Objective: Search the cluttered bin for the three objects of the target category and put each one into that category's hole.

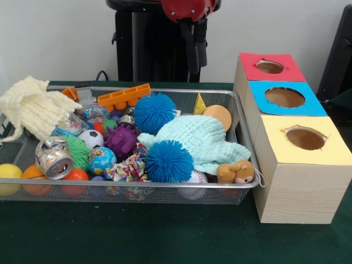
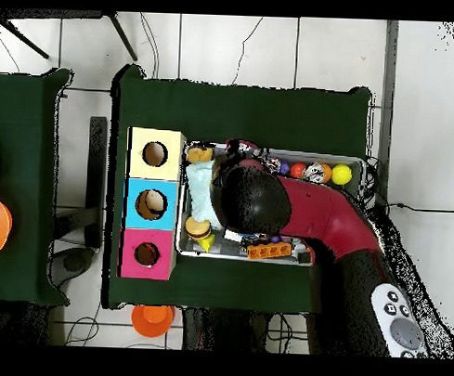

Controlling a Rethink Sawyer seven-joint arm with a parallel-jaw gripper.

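The wire-mesh bin (image 1: 126, 186) lies on the green table, packed with toys; it also shows in the overhead view (image 2: 348, 162). A tan and orange-brown plush animal (image 1: 235, 171) with a white cord lies in the bin's near right corner, against the rim; it shows in the overhead view (image 2: 200, 155). Other plush toys are hidden. The red-topped box's hole (image 1: 269, 66) (image 2: 147, 255) is farthest back in the row of boxes. My gripper (image 1: 193, 60) hangs dark against the pedestal above the bin's far side, well above the toys. In the overhead view my arm covers it.
Two blue puffer balls (image 1: 168, 160) (image 1: 154, 113), a purple one (image 1: 121, 140), a light blue knitted cloth (image 1: 201, 137), a cream cloth (image 1: 33, 107), a can (image 1: 54, 158) and an orange toy (image 1: 124, 97) fill the bin. Blue-topped (image 1: 284, 97) and yellow-topped (image 1: 305, 138) holes stand nearer.
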